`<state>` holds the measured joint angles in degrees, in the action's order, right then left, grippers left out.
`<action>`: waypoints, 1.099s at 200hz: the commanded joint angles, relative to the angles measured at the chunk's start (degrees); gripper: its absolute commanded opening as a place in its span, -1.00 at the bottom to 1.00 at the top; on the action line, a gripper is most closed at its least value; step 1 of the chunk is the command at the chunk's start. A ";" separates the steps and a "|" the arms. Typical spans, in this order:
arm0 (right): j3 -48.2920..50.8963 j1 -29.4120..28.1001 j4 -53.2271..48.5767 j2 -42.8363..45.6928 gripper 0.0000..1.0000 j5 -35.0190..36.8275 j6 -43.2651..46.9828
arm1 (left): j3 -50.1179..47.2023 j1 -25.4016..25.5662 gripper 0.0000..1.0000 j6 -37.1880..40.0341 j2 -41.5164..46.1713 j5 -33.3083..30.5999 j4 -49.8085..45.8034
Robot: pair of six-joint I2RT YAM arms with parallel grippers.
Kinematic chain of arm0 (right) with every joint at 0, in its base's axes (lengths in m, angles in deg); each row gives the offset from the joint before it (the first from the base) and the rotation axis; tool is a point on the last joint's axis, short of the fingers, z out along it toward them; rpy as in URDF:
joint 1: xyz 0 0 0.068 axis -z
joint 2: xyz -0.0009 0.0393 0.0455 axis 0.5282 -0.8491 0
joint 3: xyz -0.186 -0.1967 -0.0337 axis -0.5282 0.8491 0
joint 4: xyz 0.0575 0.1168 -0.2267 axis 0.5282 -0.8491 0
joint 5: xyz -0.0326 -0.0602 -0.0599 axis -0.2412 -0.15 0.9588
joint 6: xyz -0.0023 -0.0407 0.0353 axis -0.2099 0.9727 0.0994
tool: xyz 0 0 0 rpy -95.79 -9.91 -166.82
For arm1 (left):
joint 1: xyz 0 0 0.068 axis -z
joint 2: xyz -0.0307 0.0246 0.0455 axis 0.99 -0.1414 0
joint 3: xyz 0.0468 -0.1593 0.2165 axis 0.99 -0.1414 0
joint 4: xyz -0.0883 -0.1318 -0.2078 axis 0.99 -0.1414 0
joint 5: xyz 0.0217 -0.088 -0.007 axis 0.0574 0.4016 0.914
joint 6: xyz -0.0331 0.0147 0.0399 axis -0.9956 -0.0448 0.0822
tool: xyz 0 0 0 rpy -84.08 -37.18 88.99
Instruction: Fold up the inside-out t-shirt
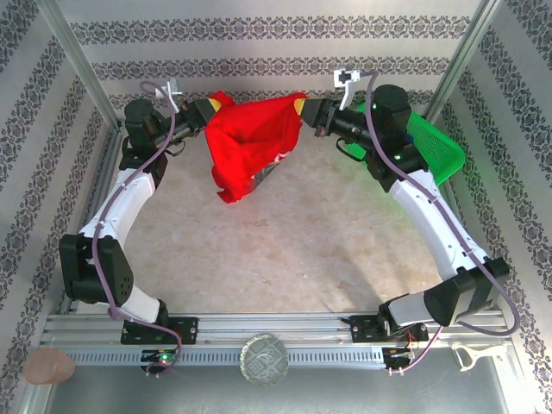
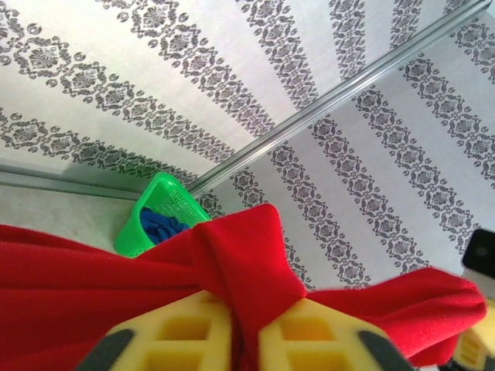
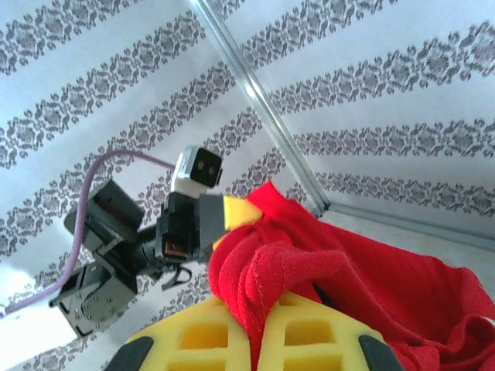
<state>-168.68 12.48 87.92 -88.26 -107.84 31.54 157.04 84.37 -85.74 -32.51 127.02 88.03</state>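
the folding hasn't really started, from where i'm standing. the inside-out t-shirt (image 1: 252,138) is up off the tabletop (image 1: 285,250) at the far end, strung between the two arms like washing on a line. its top edge is pulled fairly taut from one side to the other. the rest hangs in a loose, crumpled bunch that droops toward the left, and i can't tell whether the lowest corner brushes the surface. there is no neat crease or flat panel anywhere, so i'd judge this as the spreading-out stage. the shirt has yet to be laid flat, smoothed, and then folded over itself, which is nearly the whole job.

the left gripper (image 1: 207,110) is clamped on one end of that top edge. in its wrist view a thick twist of red cloth runs up between the yellow pads (image 2: 182,332), which sit close on either side of it with barely any gap. the right gripper (image 1: 304,108) is clenched on the other end. its own camera shows a gathered wad of red, hem stitching and all, squeezed between its yellow fingers (image 3: 309,332). so each has a pinch of the shirt and nothing else.

off to the right, against the far wall, sits a green basket (image 1: 435,147) with a dark blue garment (image 2: 158,224) inside, well apart from the red shirt and not touched by either arm.
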 commanded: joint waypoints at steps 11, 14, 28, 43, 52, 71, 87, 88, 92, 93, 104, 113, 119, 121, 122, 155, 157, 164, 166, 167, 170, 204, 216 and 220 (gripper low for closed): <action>8.03 -0.21 3.64 -2.12 -1.00 -0.11 -2.93 | 0.37 -1.11 0.48 3.71 -1.51 -2.50 -3.00; 8.45 -0.27 3.73 -2.17 -1.00 -0.01 -3.00 | 0.42 -1.10 0.53 4.52 -1.43 -2.70 -3.98; 9.96 -0.04 3.58 -2.52 -1.00 0.18 -2.97 | -0.15 -1.10 0.68 7.41 -0.77 -3.23 -7.17; 11.50 0.19 3.69 -3.06 -1.00 0.18 -3.26 | -3.17 -0.72 0.71 8.21 1.05 -4.41 -8.81; 12.27 0.32 3.69 -3.32 -1.00 0.34 -3.43 | -5.63 0.45 0.71 8.65 2.70 -5.74 -10.37; 13.72 0.38 3.86 -3.15 -1.00 0.92 -3.76 | -11.21 6.31 0.72 12.27 6.98 -11.39 -15.95; 14.48 0.38 3.79 -2.71 -1.00 1.40 -4.00 | -16.11 13.64 0.73 14.55 10.10 -18.63 -18.58; 14.53 0.40 3.79 -2.68 -1.00 1.40 -4.01 | -16.37 14.18 0.73 14.72 10.18 -19.17 -18.73; 14.65 0.39 3.79 -2.55 -1.00 1.51 -4.09 | -17.23 16.12 0.73 15.36 10.75 -21.31 -19.11; 14.70 0.40 3.78 -2.52 -1.00 1.55 -4.09 | -17.63 16.61 0.73 15.44 10.86 -21.87 -19.22; 14.92 0.36 3.44 -2.14 -1.00 2.06 -4.21 | -20.77 21.18 0.73 16.30 12.04 -28.16 -18.82; 14.97 0.41 3.18 -1.87 -1.00 2.27 -4.31 | -22.55 24.97 0.73 17.28 12.29 -33.39 -18.65; 15.01 0.40 3.25 -1.73 -1.00 2.38 -4.35 | -23.08 27.01 0.73 18.57 12.25 -37.06 -19.09; 15.02 0.32 3.14 -1.70 -1.00 2.42 -4.36 | -23.14 27.81 0.73 18.84 12.21 -38.15 -19.26; 15.02 0.32 3.11 -1.70 -1.00 2.44 -4.36 | -23.13 28.12 0.73 19.20 12.12 -38.68 -19.38; 15.10 0.11 2.42 -1.02 -1.00 2.90 -4.54 | -19.93 34.18 0.74 28.33 7.84 -48.26 -21.37; 15.17 0.10 2.47 -1.00 -1.00 2.84 -4.54 | -19.54 34.22 0.74 28.67 7.47 -48.24 -21.52; 15.27 0.13 2.47 -0.86 -1.00 2.99 -4.62 | -18.21 34.40 0.74 29.78 5.93 -48.64 -22.04; 15.28 0.07 2.52 -0.76 -1.00 2.99 -4.65 | -17.88 34.45 0.75 29.90 5.49 -48.78 -22.17; 15.28 0.07 2.52 -0.76 -1.00 2.99 -4.65 | -17.69 34.48 0.75 30.09 5.33 -48.79 -22.19; 15.36 0.06 2.50 -0.73 -1.00 3.11 -4.63 | -17.28 34.50 0.75 30.47 4.83 -48.86 -22.17; 15.56 -0.28 2.27 -0.02 -1.00 3.30 -4.74 | -11.70 34.35 0.74 34.18 -1.96 -50.43 -21.96; 15.87 -0.24 1.77 0.20 -1.00 3.60 -4.45 | -9.62 34.04 0.63 35.17 -3.75 -50.69 -21.93; 16.03 -0.14 1.76 0.28 -1.00 3.70 -4.37 | -8.89 33.86 0.57 35.38 -4.21 -50.65 -21.97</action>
<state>-153.88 12.51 88.89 -90.32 -104.89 27.10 143.92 118.56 -55.80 -34.11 79.48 67.25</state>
